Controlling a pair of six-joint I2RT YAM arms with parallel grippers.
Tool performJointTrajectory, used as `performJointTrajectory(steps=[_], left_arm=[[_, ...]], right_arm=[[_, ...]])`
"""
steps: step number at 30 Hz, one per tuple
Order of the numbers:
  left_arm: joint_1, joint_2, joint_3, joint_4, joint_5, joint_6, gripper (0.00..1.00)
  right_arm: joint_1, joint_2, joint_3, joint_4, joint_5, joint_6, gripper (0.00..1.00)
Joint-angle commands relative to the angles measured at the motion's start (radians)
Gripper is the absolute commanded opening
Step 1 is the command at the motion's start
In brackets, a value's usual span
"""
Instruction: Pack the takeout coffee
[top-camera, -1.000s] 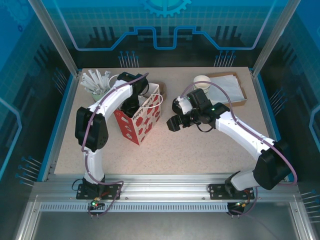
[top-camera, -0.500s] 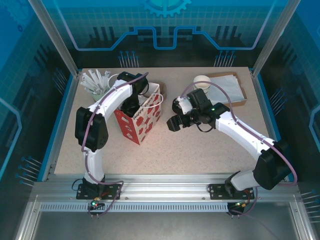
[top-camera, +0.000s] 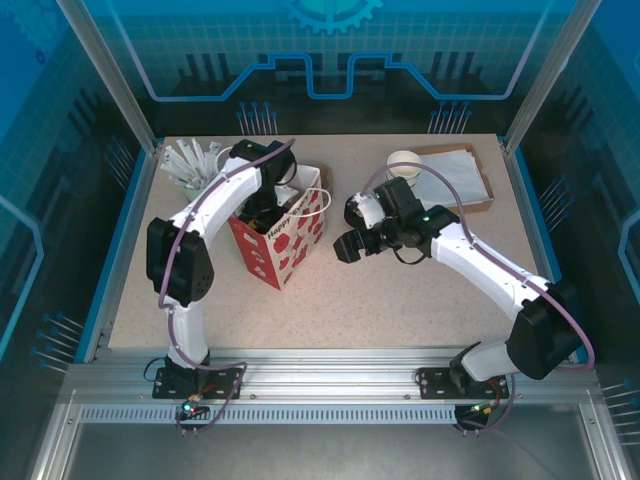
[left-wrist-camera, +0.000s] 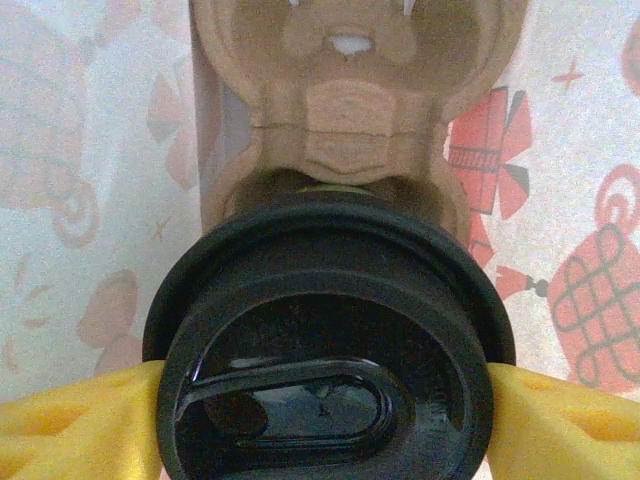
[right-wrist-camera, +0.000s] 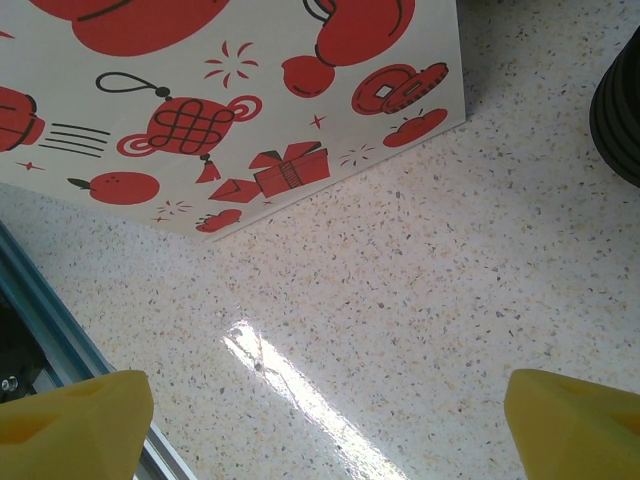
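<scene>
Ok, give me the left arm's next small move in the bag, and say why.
Likely open the left gripper a little wider, then lift straight up out of the bag. The takeout coffee sits between the printed walls against a brown moulded insert, with the yellow fingers flanking its lid; whether they grip it can't be told.

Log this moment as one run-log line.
left claw: straddling takeout coffee inside bag, grip unclear | right claw: open, empty, over table beside bag
</scene>
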Motion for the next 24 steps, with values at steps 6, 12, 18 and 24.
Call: performJointTrajectory(steps=[6, 12, 18, 24], left_arm=[[-0.004, -0.051, 0.097, -0.064, -0.008, 0.021, 0.78], [-0.004, -0.074, 0.147, -0.077, -0.006, 0.023, 0.80], [-0.004, -0.094, 0.192, -0.082, -0.003, 0.030, 0.80], [-0.004, -0.108, 0.233, -0.095, -0.007, 0.036, 0.81]], right_arm=[[0.018, -0.012, 0.002, -0.014, 0.002, -0.017, 0.92], [0.019, -0.010, 0.007, -0.018, 0.002, -0.019, 0.92], [0.020, -0.010, 0.011, -0.020, 0.001, -0.019, 0.92], [0.021, -0.009, 0.014, -0.023, 0.004, -0.019, 0.92]])
